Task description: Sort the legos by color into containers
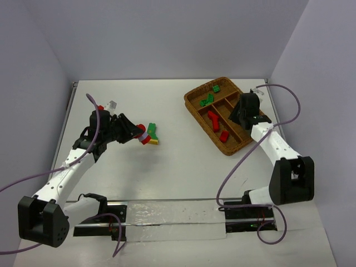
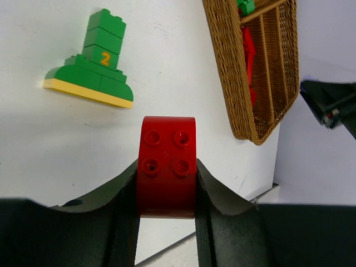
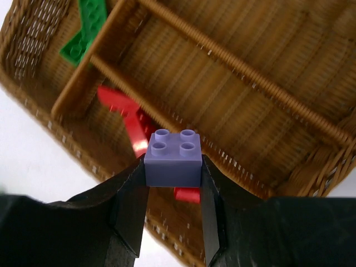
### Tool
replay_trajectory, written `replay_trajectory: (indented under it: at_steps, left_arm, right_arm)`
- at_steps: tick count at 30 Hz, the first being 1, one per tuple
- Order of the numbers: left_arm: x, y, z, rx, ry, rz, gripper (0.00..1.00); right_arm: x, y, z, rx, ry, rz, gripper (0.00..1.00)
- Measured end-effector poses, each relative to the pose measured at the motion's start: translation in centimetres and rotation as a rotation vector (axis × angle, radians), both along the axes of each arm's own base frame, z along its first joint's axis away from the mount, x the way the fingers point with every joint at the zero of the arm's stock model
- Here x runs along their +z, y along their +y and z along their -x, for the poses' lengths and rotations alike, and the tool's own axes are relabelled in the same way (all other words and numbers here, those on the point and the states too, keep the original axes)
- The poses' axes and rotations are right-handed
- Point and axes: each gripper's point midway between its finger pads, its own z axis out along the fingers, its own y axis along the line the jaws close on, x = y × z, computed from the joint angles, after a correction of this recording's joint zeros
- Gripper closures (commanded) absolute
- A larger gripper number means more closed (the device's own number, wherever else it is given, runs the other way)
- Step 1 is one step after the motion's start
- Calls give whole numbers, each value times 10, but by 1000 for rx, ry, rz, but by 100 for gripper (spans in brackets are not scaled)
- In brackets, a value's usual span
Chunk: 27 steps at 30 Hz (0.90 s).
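My left gripper [image 1: 140, 136] is shut on a red lego [image 2: 167, 167], held well above the table beside a green stack on a yellow base [image 2: 92, 67], also seen from above [image 1: 152, 132]. My right gripper [image 1: 243, 113] is shut on a lilac lego [image 3: 173, 158] and hovers over the wicker tray [image 1: 222, 151]. Below it lie a bare long section [image 3: 233, 128] and a section with red legos [image 3: 127, 115]. From above, red legos [image 1: 213, 119] fill one section and green legos [image 1: 207, 100] lie in the far one. Green ones also show in the right wrist view [image 3: 86, 30].
A small red brick [image 1: 100, 107] lies on the table behind my left arm. The tray's wall [image 2: 222, 67] stands to the right of my left gripper. Grey walls close in the white table on three sides.
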Motion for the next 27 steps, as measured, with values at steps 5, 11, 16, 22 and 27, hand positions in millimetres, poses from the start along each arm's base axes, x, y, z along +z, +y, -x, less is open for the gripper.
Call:
replay_trajectory:
  at_steps: [5,11,16,22,27]
  left_arm:
    - [5,-4,2,-24,-6,17,100]
    - [12,-7,3,-53,-26,16,100]
    - [22,-8,1,-66,-44,14,100]
    - [30,-9,-5,-81,-49,-4,100]
    - [26,-11,-7,-81,-26,-1,100]
  right_arm:
    - [-23,-15,-20,-43,42,-6,40]
    - [-40,-8,-34,-14,77,-34,13]
    - [-22,-2,-39,27,30,-47,19]
    - [46,32,-24,219,-167,-66,20]
    - [98,128,12,601,-328,-69,24]
